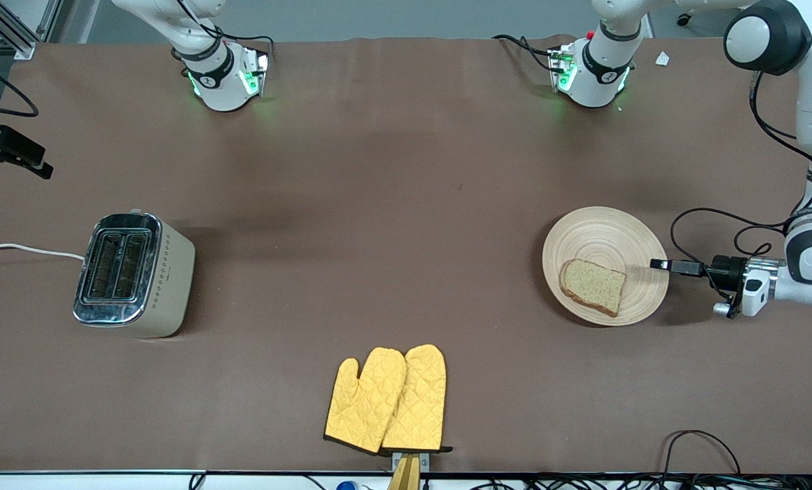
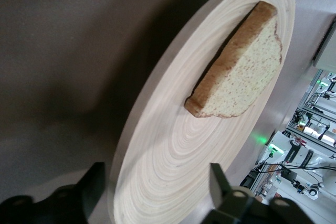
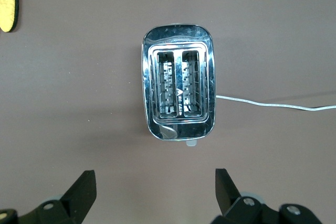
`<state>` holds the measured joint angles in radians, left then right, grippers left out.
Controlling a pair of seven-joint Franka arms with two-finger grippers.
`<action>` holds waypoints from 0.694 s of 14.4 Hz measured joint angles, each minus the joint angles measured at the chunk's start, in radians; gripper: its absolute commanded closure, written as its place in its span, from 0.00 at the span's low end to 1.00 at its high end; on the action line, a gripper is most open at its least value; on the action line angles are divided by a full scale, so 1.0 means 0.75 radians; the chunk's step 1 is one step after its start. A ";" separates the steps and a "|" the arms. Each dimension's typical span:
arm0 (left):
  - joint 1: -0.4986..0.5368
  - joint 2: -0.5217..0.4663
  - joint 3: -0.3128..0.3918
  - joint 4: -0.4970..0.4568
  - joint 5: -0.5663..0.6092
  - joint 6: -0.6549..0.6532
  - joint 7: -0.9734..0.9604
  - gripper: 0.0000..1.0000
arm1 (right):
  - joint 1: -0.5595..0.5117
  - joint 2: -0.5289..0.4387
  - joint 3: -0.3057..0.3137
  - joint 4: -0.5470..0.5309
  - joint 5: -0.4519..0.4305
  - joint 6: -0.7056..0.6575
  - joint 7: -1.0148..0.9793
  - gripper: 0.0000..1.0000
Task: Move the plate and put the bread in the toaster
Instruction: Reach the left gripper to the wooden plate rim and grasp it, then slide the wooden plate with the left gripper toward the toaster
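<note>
The light-wood plate (image 1: 603,235) lies toward the left arm's end of the table. The brown bread slice (image 1: 593,286) lies on the part of it nearer the front camera. My left gripper (image 1: 660,264) is at the plate's rim, turned sideways and open. In the left wrist view its fingers (image 2: 93,184) straddle the rim of the plate (image 2: 178,150), with the bread (image 2: 241,77) farther along. The cream toaster (image 1: 130,275) stands toward the right arm's end, both slots empty. My right gripper (image 3: 152,187) is open and empty, high over the toaster (image 3: 178,95), and is at the left edge of the front view.
A pair of yellow oven mitts (image 1: 388,401) lies near the table's front edge, midway along it. The toaster's white cord (image 1: 24,248) runs off the right arm's end of the table. Brown cloth covers the table between the toaster and the plate.
</note>
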<state>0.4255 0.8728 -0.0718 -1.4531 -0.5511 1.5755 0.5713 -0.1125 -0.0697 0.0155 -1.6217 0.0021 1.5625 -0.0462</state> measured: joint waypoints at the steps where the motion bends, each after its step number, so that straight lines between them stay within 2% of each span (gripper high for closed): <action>1: 0.000 0.006 0.000 -0.001 -0.004 0.004 0.000 0.53 | 0.002 -0.001 0.000 0.000 0.000 0.000 0.000 0.00; 2: 0.001 0.010 0.000 -0.001 -0.006 0.008 0.000 0.67 | 0.003 -0.002 0.000 0.000 0.000 0.000 0.001 0.00; 3: 0.001 0.013 0.000 -0.001 -0.006 0.012 0.001 0.76 | 0.003 -0.002 0.000 0.000 0.000 0.000 0.001 0.00; 6: 0.005 0.015 0.001 -0.001 -0.006 0.020 0.018 0.97 | 0.003 -0.002 0.000 0.000 0.000 0.000 0.001 0.00; 7: 0.006 0.015 0.001 -0.001 -0.006 0.020 0.021 1.00 | 0.003 -0.002 0.000 0.000 0.000 0.000 0.001 0.00; 10: 0.017 0.010 -0.001 0.002 -0.064 -0.070 0.047 1.00 | 0.003 -0.003 0.000 0.000 0.000 0.000 0.001 0.00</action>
<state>0.4379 0.8806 -0.0722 -1.4519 -0.5995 1.5231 0.6062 -0.1100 -0.0716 0.0154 -1.6216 0.0021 1.5625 -0.0455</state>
